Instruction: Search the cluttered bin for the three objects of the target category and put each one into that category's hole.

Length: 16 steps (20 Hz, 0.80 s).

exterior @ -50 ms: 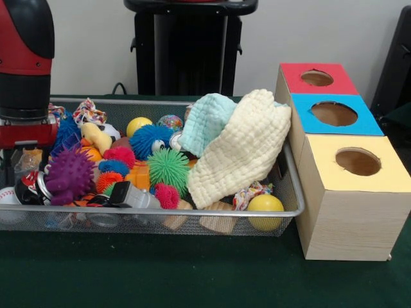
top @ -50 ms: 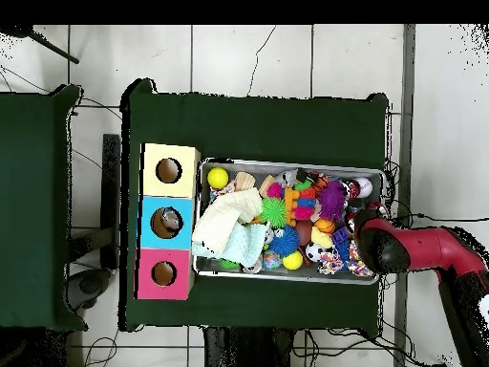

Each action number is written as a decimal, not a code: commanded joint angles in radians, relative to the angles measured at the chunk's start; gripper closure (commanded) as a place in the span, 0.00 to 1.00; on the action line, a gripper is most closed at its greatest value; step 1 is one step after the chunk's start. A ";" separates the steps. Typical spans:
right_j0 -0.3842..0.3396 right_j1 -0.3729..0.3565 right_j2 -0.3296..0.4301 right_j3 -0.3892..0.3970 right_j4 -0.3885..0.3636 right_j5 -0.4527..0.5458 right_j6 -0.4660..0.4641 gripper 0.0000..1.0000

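Hanging over the left end of the wire-mesh bin (exterior @ -50 ms: 292,192) in the front view, the red and black arm (exterior @ -50 ms: 26,64) reaches down among the toys, and the gripper itself is hidden there, so whether it is open or closed cannot be told. The overhead view shows the same arm (top @ -50 ms: 420,250) coming in from the right, its end above the bin's right end. The bin is heaped: a cream cloth (exterior @ -50 ms: 241,151) lies draped over a pale teal cloth (exterior @ -50 ms: 205,122) at the end nearest the boxes, with a green spiky ball (exterior @ -50 ms: 169,168), a blue spiky ball (exterior @ -50 ms: 146,140), a purple spiky ball (exterior @ -50 ms: 68,176) and a yellow ball (exterior @ -50 ms: 265,206) around them. Beside the bin stands a row of three wooden boxes, each with a round hole on top: the yellow box (exterior @ -50 ms: 356,160), the blue box (exterior @ -50 ms: 334,114) and the red box (exterior @ -50 ms: 316,78). Something grey seems to lie inside the blue box's hole (top @ -50 ms: 170,221) in the overhead view, though it is too small to identify.
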 commanded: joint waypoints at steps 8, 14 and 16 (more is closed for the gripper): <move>-0.010 -0.041 0.020 0.098 0.053 0.072 -0.204 0.00; -0.027 -0.077 0.045 0.133 0.131 0.103 -0.194 0.00; -0.033 -0.071 0.049 0.135 0.145 0.103 -0.203 0.00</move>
